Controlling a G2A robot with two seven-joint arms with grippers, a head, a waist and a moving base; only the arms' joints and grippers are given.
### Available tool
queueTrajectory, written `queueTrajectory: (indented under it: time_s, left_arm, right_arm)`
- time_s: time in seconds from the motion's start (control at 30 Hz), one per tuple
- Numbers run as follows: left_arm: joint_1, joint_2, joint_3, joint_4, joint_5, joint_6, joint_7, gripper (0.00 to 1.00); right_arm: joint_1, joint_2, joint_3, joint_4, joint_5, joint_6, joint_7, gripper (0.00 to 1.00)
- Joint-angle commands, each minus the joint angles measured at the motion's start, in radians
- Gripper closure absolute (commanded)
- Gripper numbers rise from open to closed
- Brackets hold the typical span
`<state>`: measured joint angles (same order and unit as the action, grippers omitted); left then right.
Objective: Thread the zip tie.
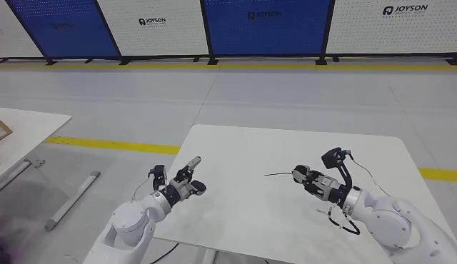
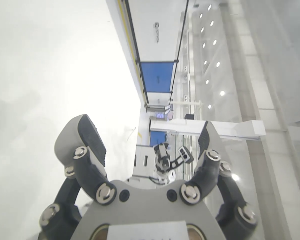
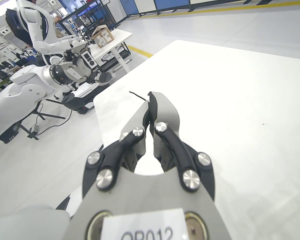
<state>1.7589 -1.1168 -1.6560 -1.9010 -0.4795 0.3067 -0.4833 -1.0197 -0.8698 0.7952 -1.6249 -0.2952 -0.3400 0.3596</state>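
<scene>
Tabletop point(image 1: 271, 207): white and flat; you have both arms working over its near half.
Left tool point(image 1: 198, 175): sits at the tabletop's near left edge. Your left wrist view shows it released point(image 2: 147, 126), the ribbed pads point(image 2: 92, 136) wide apart with nothing between them. From the right wrist view it lies past the tabletop's corner point(image 3: 102, 77).
Right tool point(image 1: 297, 173): over the right part of the tabletop, pointing toward the left tool and well apart from it. You will see it clenched point(image 3: 150, 98), fingers pressed together on the zip tie.
Zip tie point(image 1: 278, 173): thin and black, pinched at one end in the right tool's tips. The free length point(image 3: 138, 96) sticks out toward the left tool. It hangs clear of the surface.
</scene>
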Motion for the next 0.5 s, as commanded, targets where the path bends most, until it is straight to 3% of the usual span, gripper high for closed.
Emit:
queueTrajectory:
  time_s: [0.0,0.07,0.3,0.47]
  left_arm:
    - [-0.001,0.004,0.009,-0.019,-0.031,0.033,-0.034,0.0]
    - [-0.008,0.007,0.014,-0.021,-0.055,0.033,0.003,0.0]
    - [-0.008,0.007,0.014,-0.021,-0.055,0.033,0.003,0.0]
    - [-0.004,0.009,0.019,-0.029,-0.104,0.033,-0.006,0.0]
  right_arm:
    - [0.0,0.0,0.0,0.0,0.0,0.0,0.0,1.0]
    - [0.0,0.0,0.0,0.0,0.0,0.0,0.0,1.0]
    - [0.0,0.0,0.0,0.0,0.0,0.0,0.0,1.0]
    - [0.009,-0.006,-0.003,-0.018,-0.104,0.0,0.017,1.0]
